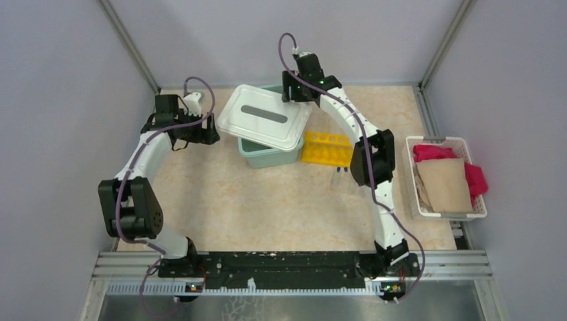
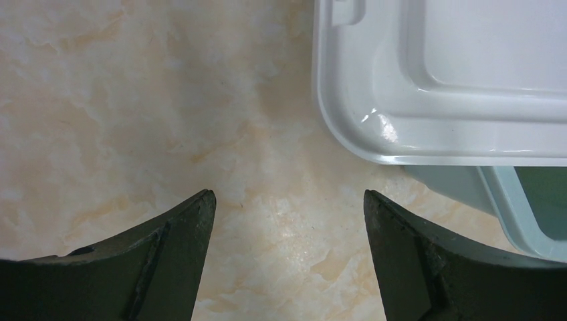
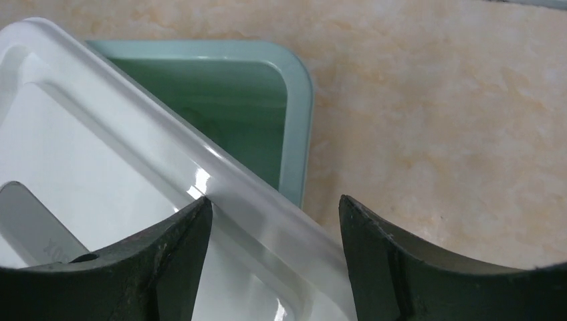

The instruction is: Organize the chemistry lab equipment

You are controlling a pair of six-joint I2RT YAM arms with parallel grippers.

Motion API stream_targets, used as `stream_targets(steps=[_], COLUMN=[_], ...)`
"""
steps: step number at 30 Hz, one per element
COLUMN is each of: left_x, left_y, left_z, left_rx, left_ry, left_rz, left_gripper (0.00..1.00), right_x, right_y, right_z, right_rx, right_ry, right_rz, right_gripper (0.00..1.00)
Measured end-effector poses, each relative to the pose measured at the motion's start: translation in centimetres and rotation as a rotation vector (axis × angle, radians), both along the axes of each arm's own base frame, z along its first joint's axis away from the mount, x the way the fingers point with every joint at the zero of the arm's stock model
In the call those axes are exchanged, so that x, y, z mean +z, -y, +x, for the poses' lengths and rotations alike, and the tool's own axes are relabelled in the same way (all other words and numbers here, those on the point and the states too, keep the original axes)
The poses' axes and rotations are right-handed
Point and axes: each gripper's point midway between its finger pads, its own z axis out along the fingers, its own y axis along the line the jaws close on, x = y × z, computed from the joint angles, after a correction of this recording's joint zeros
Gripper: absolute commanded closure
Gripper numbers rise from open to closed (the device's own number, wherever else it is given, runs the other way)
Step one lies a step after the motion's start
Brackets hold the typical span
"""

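Cannot see into green bin [image 1: 266, 157]: mostly covered by skewed white lid [image 1: 267, 117]. Cannot count test tubes [image 1: 341, 175] just near of yellow rack [image 1: 324, 148]: too small, partly behind right arm [image 1: 371, 157]. Lose rack's right end behind same arm. From both wrists, lose lid and bin past frame edges.

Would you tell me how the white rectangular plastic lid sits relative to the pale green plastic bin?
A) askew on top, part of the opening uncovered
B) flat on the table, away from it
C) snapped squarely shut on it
A: the white lid rests skewed over the pale green bin, whose interior shows beyond the lid's edge in the right wrist view.
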Motion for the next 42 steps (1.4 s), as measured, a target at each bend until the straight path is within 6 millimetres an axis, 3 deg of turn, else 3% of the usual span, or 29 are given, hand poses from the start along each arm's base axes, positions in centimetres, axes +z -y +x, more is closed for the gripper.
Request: stream_targets(steps=[10, 17, 21, 25, 31, 42], left_x=[-1.0, 0.0, 0.5, 1.0, 1.1, 0.6], left_y=[0.9, 0.9, 2.2, 3.2, 3.7, 3.5], left_z=[3.5, 6.9, 8.3, 9.2, 10.3, 10.4], left_rx=[0.016, 0.031, 0.014, -0.004, -0.008, 0.003], left_ry=[-0.022, 0.02, 0.041, 0.061, 0.08, 0.081], left_rz=[-0.018, -0.009, -0.009, -0.011, -0.006, 0.005], left_gripper=[0.14, 0.15, 0.15, 0.15, 0.15, 0.15], right_x=[-1.1, -1.1, -0.1, 0.4, -0.6, 1.3], right_y=[-0.7, 1.4, 2.0, 1.9, 1.5, 0.9], right_z=[-1.0, -5.0, -6.4, -7.1, -9.2, -13.1], right_rx=[0.042, 0.02, 0.012, 0.017, 0.033, 0.071], right_ry=[-0.01, -0.045, -0.031, -0.025, -0.056, -0.047], right_rz=[0.06, 0.056, 0.071, 0.081, 0.073, 0.095], right_gripper=[0.35, 0.39, 0.41, 0.43, 0.45, 0.45])
